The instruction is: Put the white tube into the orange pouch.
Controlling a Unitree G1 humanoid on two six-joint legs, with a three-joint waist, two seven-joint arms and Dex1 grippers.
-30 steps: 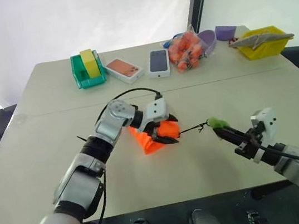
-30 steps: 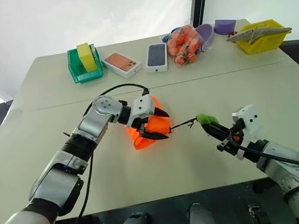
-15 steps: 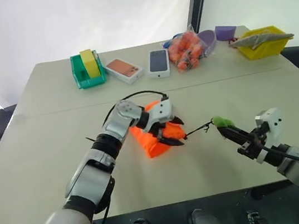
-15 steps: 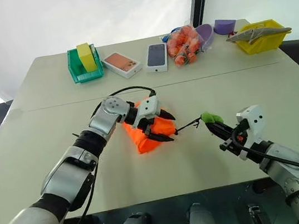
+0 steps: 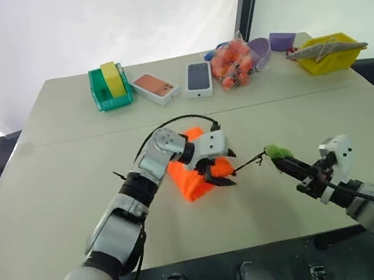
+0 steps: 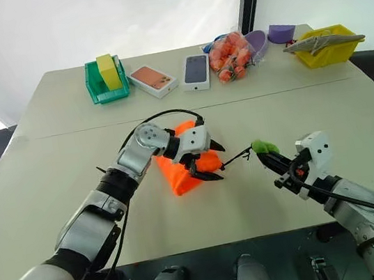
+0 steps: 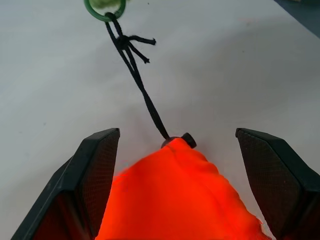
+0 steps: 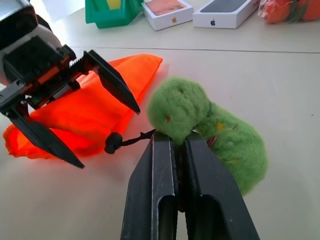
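**Head views.** The orange pouch [image 5: 192, 181] lay on the middle of the table [image 5: 69, 150]. Its gathered mouth faced right. From the mouth a thin black cord [image 5: 247, 163] ran right, in a nearly straight line, to the green fuzzy ball [image 5: 275, 150]. The left gripper [image 5: 228, 169] reached in from the left over the pouch. Its jaws were spread, one on the far side of the mouth end and one on the near side. The right gripper [image 5: 285, 162] sat well to the right with its jaws pressed together on the ball. The left arm was therefore by far the nearer to the pouch. The pouch looked full, so the white tube may already have been inside it, but the fabric hid that and I could not tell.

Along the far edge, well apart from the work, stood a green bin [image 5: 109, 88], two phone boxes [image 5: 155, 87] and a clear bag of orange items [image 5: 233, 62]. A yellow tray [image 5: 329, 52] stood there too. Nothing lay between the grippers except the cord.

**Left wrist view.** The two black fingers [image 7: 100, 170] flanked the pouch's tip without clearly touching it. The cord stopper [image 7: 188, 140] sat right at the tip, and the cord led straight away from it along the line the gripper pointed.

**Right wrist view.** The closed jaws pinched the ball at its base. The pouch and the spread left gripper lay just beyond it.
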